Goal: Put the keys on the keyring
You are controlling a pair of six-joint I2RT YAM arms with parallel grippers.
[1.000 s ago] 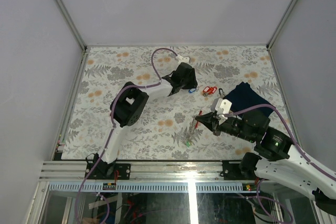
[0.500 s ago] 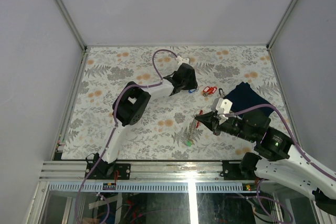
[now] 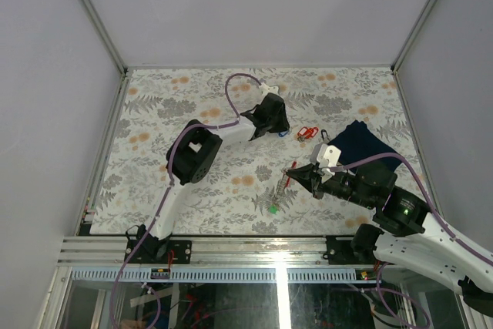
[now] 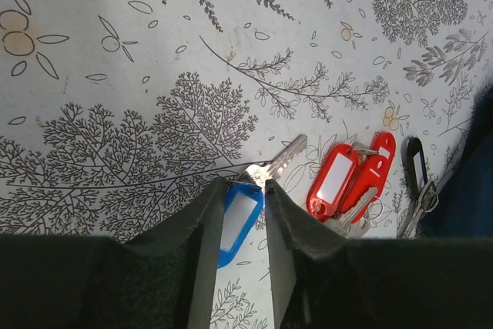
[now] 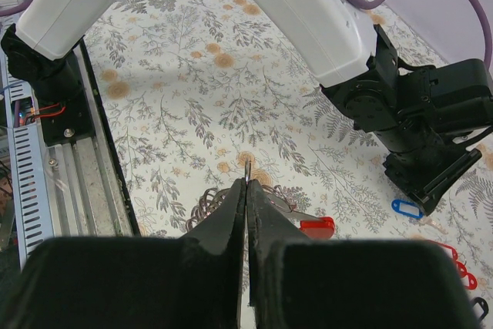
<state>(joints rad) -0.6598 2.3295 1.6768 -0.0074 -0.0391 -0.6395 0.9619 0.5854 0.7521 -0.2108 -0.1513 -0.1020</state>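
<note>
The flowered table [image 3: 154,113] carries everything. The left arm [image 3: 223,135] reaches far across it and the right arm [image 3: 408,229] bends in from the near right corner. A folded navy cloth [image 3: 362,142] lies on the right side, beyond the right arm's wrist. The left gripper [image 4: 243,184] is down at the tabletop, its jaws parted no wider than a key tag. Its fingers [image 4: 202,244] stand on either side of the blue-tagged key [image 4: 239,219], which lies flat with its blade pointing away toward the upper right. The left finger's edge overlaps the tag's side, while a narrow strip of table shows at the other finger. The right gripper [image 5: 246,184] has its fingers [image 5: 227,221] pressed together, with only a silvery metal tip [image 5: 246,166] poking out past them. I cannot tell whether this is a key blade or wire. Loops of the keyring [image 5: 206,203] show below and to both sides of those fingers, with a red tag [image 5: 316,226] just beside them and a green tag [image 3: 275,209] at the near end of the bunch. Two red-tagged keys [image 4: 337,182] lie overlapping just right of the blue one. A black-tagged key [image 4: 417,169] rests between them and the cloth.
</note>
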